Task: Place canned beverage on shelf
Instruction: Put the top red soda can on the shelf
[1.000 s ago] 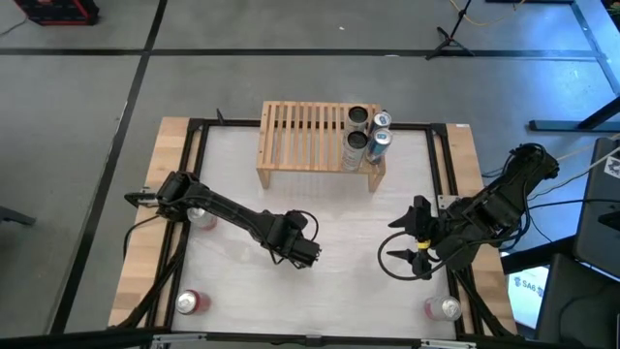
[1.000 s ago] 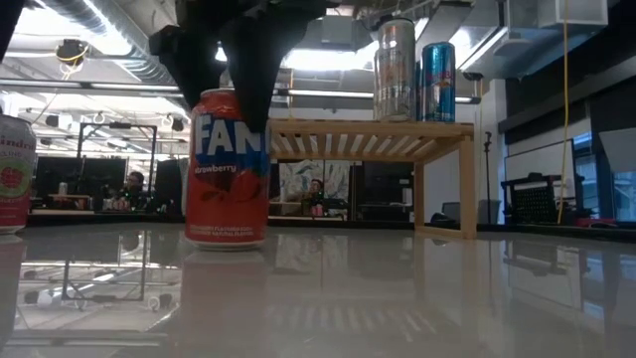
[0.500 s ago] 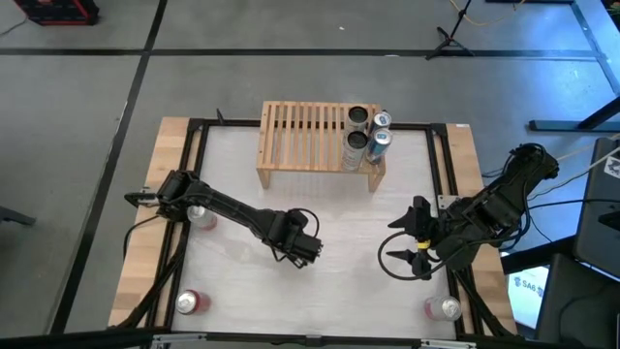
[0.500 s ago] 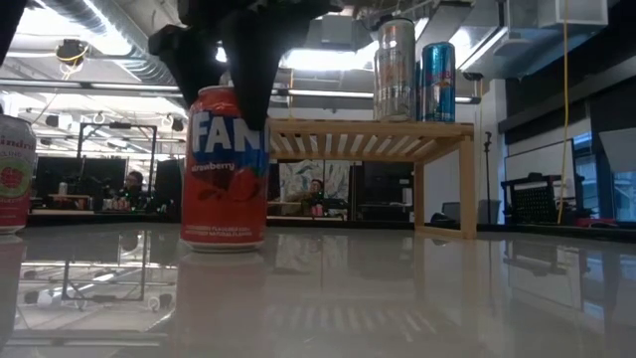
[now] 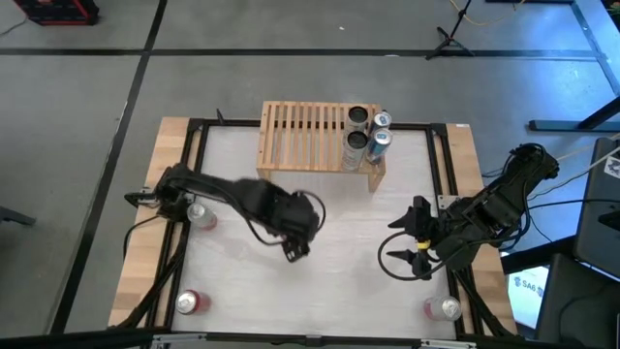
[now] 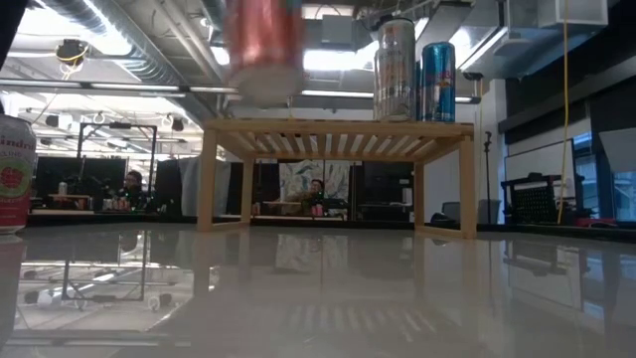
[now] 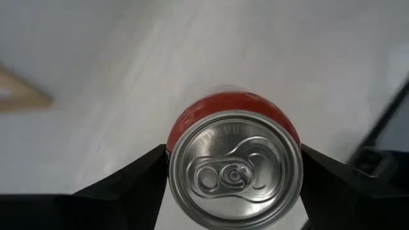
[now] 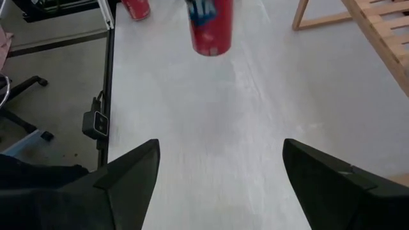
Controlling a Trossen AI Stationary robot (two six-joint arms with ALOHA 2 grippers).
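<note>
high: left gripper (image 5: 294, 233) gripping red aluminium can, table centre; light-wood slatted shelf (image 5: 305, 136) at 12 o'clock, cans filling its right end, aim left slats | low: red can (image 6: 263, 45) lifted, keep upright | right wrist: right gripper (image 8: 220, 172) idling open

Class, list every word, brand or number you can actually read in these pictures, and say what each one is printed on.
"indre": partial word on the can at the table's left edge in the low view, cut off by the frame.
Lifted red can in the left gripper: lettering blurred, unreadable.
Blue can on the shelf: print too small to read.
</note>
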